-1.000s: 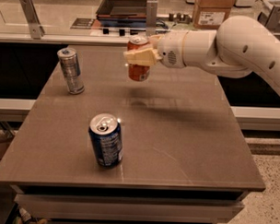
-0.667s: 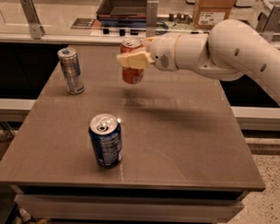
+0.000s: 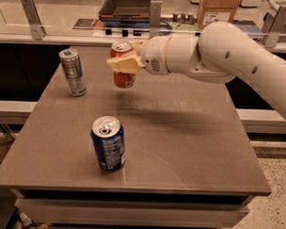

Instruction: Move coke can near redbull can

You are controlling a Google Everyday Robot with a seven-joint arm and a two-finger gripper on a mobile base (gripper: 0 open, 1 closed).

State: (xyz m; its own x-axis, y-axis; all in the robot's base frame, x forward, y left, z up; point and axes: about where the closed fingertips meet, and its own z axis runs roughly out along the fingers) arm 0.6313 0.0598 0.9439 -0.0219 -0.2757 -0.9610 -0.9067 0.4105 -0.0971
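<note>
Camera view, end effector [image 3: 122, 64] clasping coke can [image 3: 124, 81] above table [image 3: 189, 151], label partly hidden, redbull can [image 3: 73, 72] apart.

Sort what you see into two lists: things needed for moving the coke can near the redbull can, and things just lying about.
Needed: coke can, held above the table by the gripper; redbull can, standing at back left.
Lying about: dark blue can, near the front edge; cardboard box at the back.

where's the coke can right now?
In the camera view, the coke can hangs above the far side of the table, clamped in the gripper, to the image-right of the redbull can and beyond the blue can.
</note>
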